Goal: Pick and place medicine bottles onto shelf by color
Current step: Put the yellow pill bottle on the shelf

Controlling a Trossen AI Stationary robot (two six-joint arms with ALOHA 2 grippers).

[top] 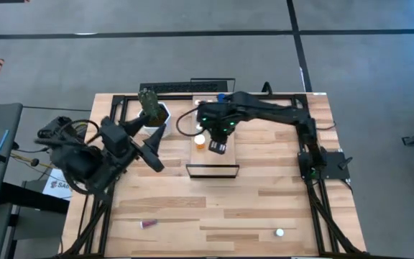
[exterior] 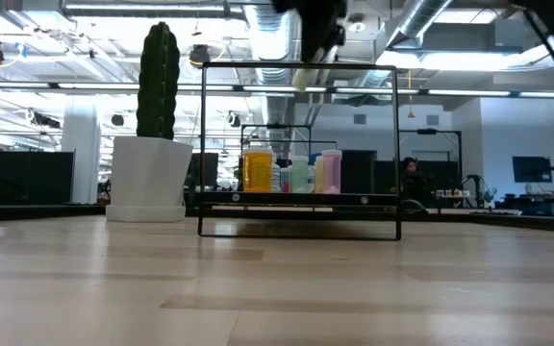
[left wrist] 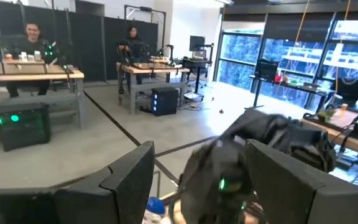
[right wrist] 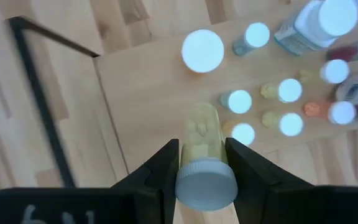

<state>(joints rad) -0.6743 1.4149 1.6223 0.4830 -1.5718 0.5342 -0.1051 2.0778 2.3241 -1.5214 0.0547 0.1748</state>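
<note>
The right gripper hangs above the shelf, its jaws clamped on a pale yellow bottle held cap toward the camera, probably so it can go down beside the similar pale bottles at about 1 o'clock from it. The right wrist and low views show this grasp. The left gripper waits at 9 o'clock of the shelf, jaws spread with nothing between them, while two bottles lie far off near the table's 6 o'clock edge
</note>
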